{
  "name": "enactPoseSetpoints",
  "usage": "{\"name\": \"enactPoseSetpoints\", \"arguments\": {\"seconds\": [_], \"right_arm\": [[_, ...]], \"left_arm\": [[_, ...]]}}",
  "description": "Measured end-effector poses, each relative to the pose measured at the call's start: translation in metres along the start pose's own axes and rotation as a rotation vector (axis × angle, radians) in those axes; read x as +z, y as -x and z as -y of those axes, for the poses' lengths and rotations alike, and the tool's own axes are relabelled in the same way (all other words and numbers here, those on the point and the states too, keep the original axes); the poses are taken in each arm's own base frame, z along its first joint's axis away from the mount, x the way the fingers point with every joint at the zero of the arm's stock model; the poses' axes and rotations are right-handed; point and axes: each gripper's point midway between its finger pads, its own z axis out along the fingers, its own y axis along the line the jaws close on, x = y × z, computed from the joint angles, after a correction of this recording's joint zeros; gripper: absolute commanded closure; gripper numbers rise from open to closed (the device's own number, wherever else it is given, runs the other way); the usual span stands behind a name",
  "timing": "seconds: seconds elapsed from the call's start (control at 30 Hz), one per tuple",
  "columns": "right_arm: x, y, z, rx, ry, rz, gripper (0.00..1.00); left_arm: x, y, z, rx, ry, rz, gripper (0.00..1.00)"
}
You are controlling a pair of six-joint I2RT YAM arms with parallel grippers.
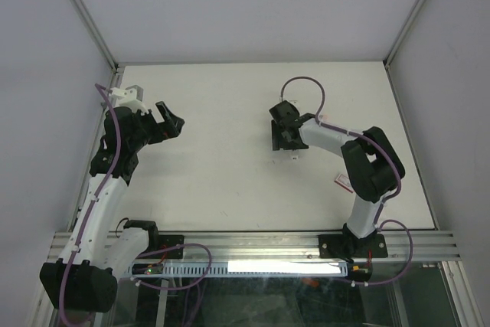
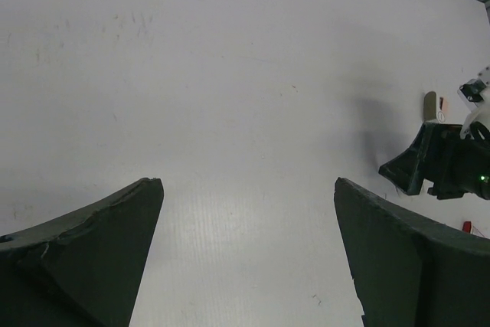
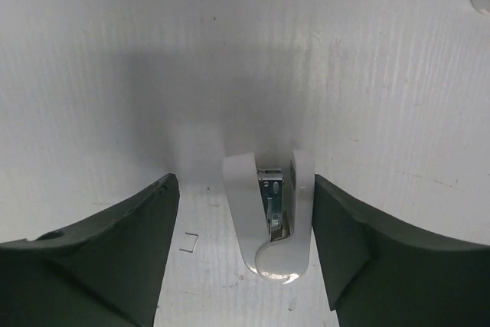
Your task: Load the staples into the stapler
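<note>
Right pincer (image 3: 245, 183): jaws partly spread and straddling the stapler (image 3: 268, 220), nothing gripped yet
Contact: the right-hand finger (image 3: 383, 258) sits just beside the stapler's side, maybe brushing it; the left-hand finger (image 3: 99, 258) stands clear with bare surface between
Stapler: lying right of the middle of the surface (image 1: 222, 112), about halfway between the far and near edges, well in from the right edge
Stapler's state: hinged open in a narrow V, both pale arms pointing away from the wrist, silvery metal showing in the gap
Left pincer (image 2: 249, 183): spread wide and empty, hanging over the left side of the surface, well apart from the action
Loose staple (image 3: 189, 243): one stray staple lies just beside the stapler, between it and the left-hand finger
Red-and-white box (image 1: 342, 181): flat on the surface near the right arm, toward the near right corner
Step, as I read it: lining up a grip on the stapler, loading not begun
Risk one: off-centre jaws, so the near finger could shove the little stapler sideways before the other arrives
Risk two: a squeeze across the two arms may snap the V shut and cover the channel
Risk three: the left-hand finger could sweep the stray staple along
Risk four: a tiny smooth body may twist or pop out of a light pinch
</note>
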Motion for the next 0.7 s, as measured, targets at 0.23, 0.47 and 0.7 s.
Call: {"name": "enactPoseSetpoints", "arguments": {"seconds": [0.23,0.47,0.7], "right_arm": [[-0.002,-0.004,0.007,-0.019,-0.049,-0.007,0.55],[-0.004,-0.004,0.011,-0.008,-0.066,0.002,0.8],[-0.036,0.007,0.009,0.038,0.004,0.05,1.0]], "left_arm": [[-0.001,0.003,-0.003,0.002,0.018,0.014,0.01],[-0.004,0.005,-0.002,0.006,0.016,0.028,0.03],[-0.002,-0.006,0.023,-0.05,-0.057,0.026,0.08]]}}
